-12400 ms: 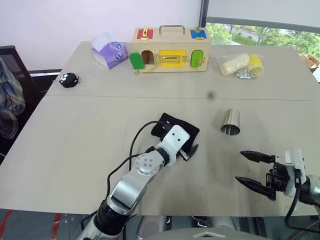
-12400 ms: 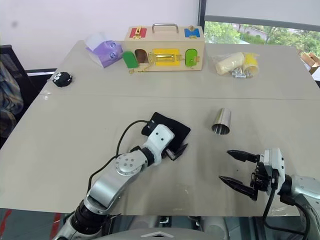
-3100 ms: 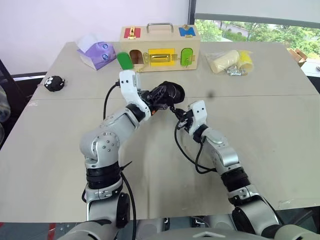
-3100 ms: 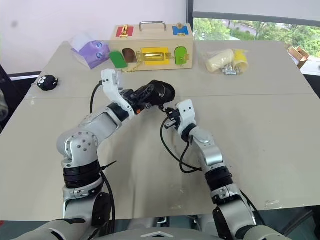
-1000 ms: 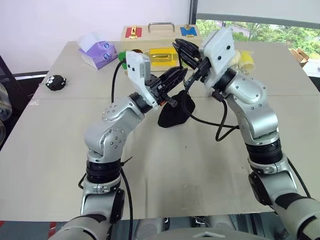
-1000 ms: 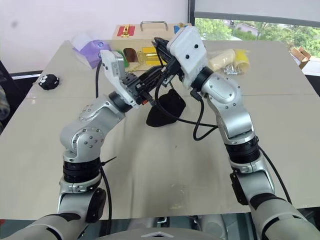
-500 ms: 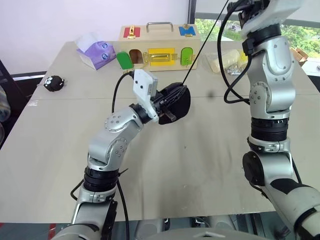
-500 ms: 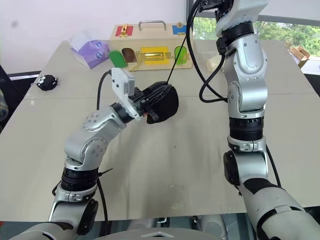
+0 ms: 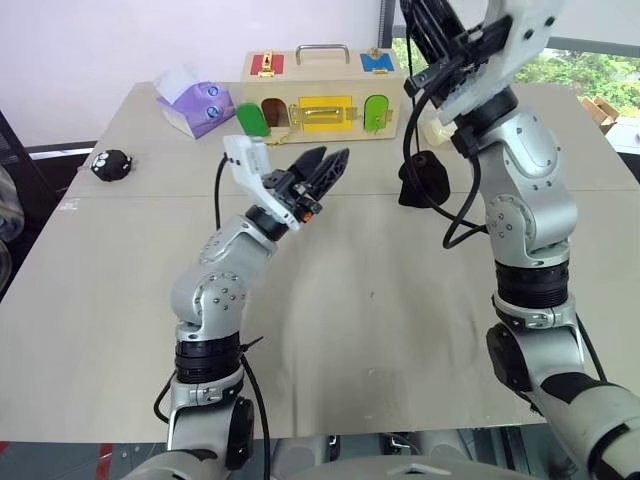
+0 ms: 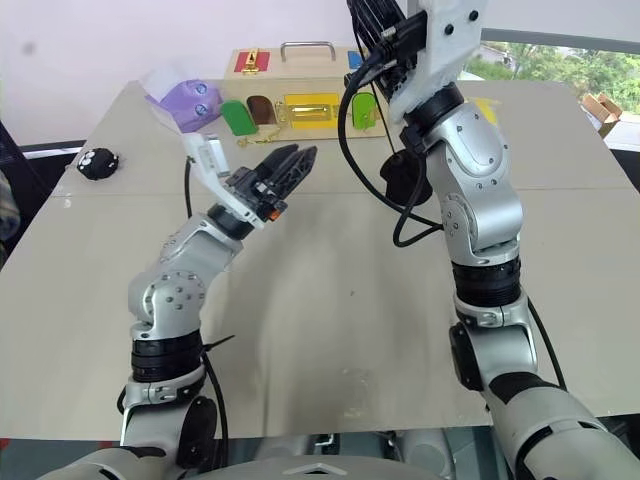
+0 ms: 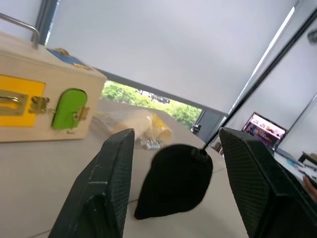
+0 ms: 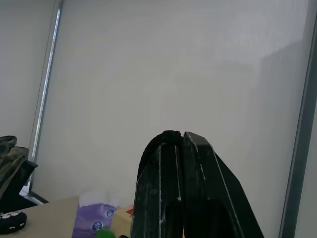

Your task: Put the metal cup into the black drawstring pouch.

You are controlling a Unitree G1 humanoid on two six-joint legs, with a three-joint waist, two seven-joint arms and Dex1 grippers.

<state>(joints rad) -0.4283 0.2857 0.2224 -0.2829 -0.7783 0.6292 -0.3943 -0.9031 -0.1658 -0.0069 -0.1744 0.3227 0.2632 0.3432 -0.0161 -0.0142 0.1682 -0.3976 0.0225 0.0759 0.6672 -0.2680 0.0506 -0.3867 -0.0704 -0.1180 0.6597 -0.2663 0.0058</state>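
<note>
R hand is raised high over the far part of the tabletop, fingers pinched tight together. A thin black cord shows at the fingertips in the wrist view, so it looks clamped on the drawstring. The black drawstring pouch hangs below it, behind the R arm, bulging and rounded, cinched at the top. Its bottom is at or just over the tabletop; can't tell if it touches. The metal cup isn't visible as such; the pouch looks full, but what's inside can't be seen.

L hand is out in front, near the middle of the tabletop, raised off the surface, pointing fwd and toward the pouch. Its fingers stand wide apart w/ nothing between them. In the L wrist view the pouch sits framed in the gap between the two fingers but well apart from them, no contact.

Other stuff, all at the far edge: wooden latch box w/ metal handle on top, green doors and a yellow panel on the front. Purple tissue pack to its left. Small black fuzzy ball w/ white eyes near the L edge. Clear bag w/ yellowish contents to the right of the box, just behind the pouch. Window w/ green trees beyond the tabletop.
</note>
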